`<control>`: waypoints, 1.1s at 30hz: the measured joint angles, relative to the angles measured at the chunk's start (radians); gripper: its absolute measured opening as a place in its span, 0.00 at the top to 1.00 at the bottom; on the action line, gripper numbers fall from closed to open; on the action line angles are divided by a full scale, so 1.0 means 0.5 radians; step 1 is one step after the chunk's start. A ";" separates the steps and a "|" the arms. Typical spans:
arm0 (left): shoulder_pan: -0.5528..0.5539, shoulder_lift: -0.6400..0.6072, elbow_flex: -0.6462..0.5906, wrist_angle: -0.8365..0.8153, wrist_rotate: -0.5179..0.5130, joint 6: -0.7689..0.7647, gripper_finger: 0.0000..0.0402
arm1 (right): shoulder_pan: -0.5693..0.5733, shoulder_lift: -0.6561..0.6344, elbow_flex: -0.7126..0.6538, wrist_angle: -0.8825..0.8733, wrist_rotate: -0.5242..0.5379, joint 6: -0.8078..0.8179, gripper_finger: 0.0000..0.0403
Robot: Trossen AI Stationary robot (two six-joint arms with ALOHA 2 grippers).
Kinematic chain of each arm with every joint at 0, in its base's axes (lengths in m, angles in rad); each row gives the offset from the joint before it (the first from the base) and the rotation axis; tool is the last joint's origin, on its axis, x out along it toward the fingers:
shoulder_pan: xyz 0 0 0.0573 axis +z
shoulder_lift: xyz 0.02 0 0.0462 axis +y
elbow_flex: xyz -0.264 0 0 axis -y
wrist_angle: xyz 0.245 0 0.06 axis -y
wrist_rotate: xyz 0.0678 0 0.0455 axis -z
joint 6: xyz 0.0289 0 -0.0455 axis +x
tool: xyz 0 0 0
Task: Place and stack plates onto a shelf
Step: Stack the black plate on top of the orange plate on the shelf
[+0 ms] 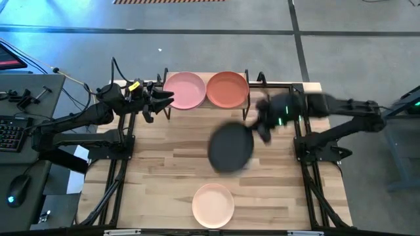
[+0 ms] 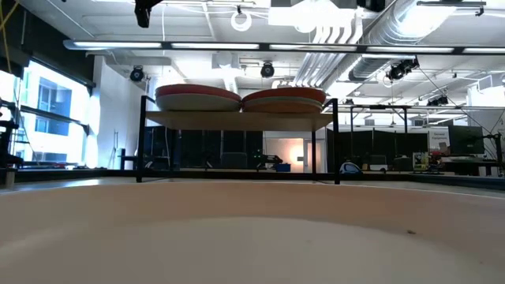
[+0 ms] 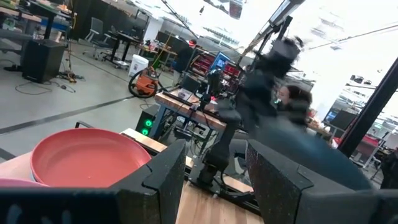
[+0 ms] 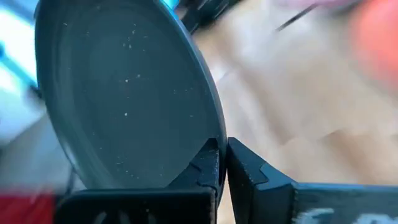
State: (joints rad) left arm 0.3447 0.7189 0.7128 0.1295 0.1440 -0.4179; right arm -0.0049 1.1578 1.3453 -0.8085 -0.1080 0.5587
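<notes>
The shelf (image 1: 282, 87) stands at the table's far edge and carries two stacks of plates, one topped light pink (image 1: 186, 90) and one topped orange (image 1: 228, 88). The low view shows both stacks (image 2: 197, 97) (image 2: 284, 99) resting on the shelf's wood top. My right gripper (image 1: 261, 129) is shut on the black plate (image 1: 231, 147) above the table's middle. My left gripper (image 1: 162, 101) is open, just left of the pink plate, touching nothing. A cream-peach plate (image 1: 213, 204) lies flat near the table's near edge. The other plates are hidden within the stacks. My right gripper (image 4: 222, 163) pinches the black plate's rim (image 4: 211, 134) between its two fingers, on the plate's right side (image 1: 251, 133). The fingers come at it from the table's right. The plate is lifted clear of the table and tilted.
The cream-peach plate fills the low view's foreground (image 2: 252, 237). Black frame rails run along both table sides (image 1: 121, 170) (image 1: 308, 170). Bare wood lies between the shelf and the cream-peach plate. The left wrist view shows the orange plate (image 3: 87, 155) and the right arm with the black plate (image 3: 298, 143).
</notes>
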 joint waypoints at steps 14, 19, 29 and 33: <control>0.000 0.000 0.000 0.008 -0.002 0.000 0.61 | -1.364 1.078 1.209 -1.066 -0.370 -0.599 1.00; 0.000 0.000 0.000 0.008 -0.002 -0.001 0.61 | -1.476 1.418 1.534 -1.132 -0.426 -0.649 1.00; -0.001 0.000 0.000 0.008 -0.002 -0.002 0.61 | -1.568 1.774 1.850 -1.521 -0.226 -0.812 1.00; 0.000 0.000 0.000 0.008 -0.002 -0.005 0.61 | -1.574 1.791 1.849 -1.474 -0.220 -0.819 1.00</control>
State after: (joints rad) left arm 0.3446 0.7189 0.7128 0.1333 0.1429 -0.4203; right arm -0.7921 2.0531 2.2700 -1.5455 -0.2180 0.1490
